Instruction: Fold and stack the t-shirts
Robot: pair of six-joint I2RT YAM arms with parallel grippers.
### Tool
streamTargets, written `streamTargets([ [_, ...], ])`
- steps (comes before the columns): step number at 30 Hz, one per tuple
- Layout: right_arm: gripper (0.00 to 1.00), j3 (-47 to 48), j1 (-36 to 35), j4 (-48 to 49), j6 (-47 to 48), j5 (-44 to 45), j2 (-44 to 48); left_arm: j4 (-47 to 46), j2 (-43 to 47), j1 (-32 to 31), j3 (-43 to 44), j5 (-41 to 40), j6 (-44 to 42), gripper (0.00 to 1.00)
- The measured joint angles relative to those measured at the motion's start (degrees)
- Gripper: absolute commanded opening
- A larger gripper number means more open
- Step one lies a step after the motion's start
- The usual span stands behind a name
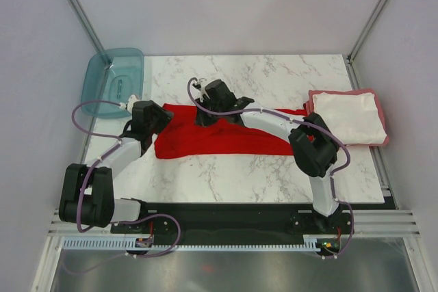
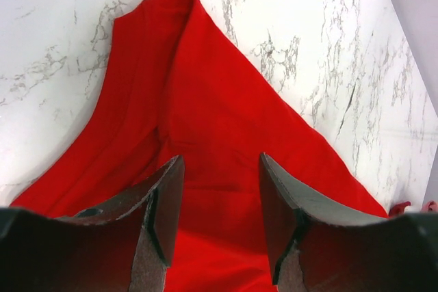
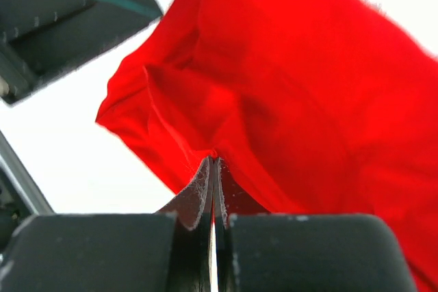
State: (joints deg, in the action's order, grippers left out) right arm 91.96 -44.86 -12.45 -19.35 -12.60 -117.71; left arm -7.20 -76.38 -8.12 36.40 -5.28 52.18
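The right claw is clamped on the red t-shirt. Its wrist view shows the two fingers pressed together with a pucker of cloth caught at their tips, and folds running up and out to both sides of the pinch. The top view does not show that pinch. There the right claw is hidden under its own wrist, held above the red t-shirt, which lies in a long band across the marble table.

The left claw stands open, fingers apart, with red cloth beneath and between them. Ahead of it the shirt narrows to a rounded corner on bare marble. The top view places the left claw at the shirt's left end, with the teal tub beyond it to the left. The top view shows the white t-shirt, folded on the pinkish-red t-shirt, well off to the right of the right claw.
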Motion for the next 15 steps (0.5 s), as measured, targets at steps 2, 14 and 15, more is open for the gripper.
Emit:
streamTargets([
  [2, 0.0, -3.37, -0.13, 0.98, -0.63, 0.0, 2.25, -0.09, -0.17, -0.11, 0.0, 0.55, 0.0, 0.55],
  [14, 0.0, -22.47, -0.13, 6.38, -6.05, 0.26, 10.14, 1.66, 0.09, -1.01, -0.07, 3.96, -4.37, 0.57],
  [15, 0.0, -23.69, -0.13, 6.86, -6.47, 0.13, 10.67, 1.79, 0.9, -1.01, -0.24, 4.09, -4.76, 0.58],
])
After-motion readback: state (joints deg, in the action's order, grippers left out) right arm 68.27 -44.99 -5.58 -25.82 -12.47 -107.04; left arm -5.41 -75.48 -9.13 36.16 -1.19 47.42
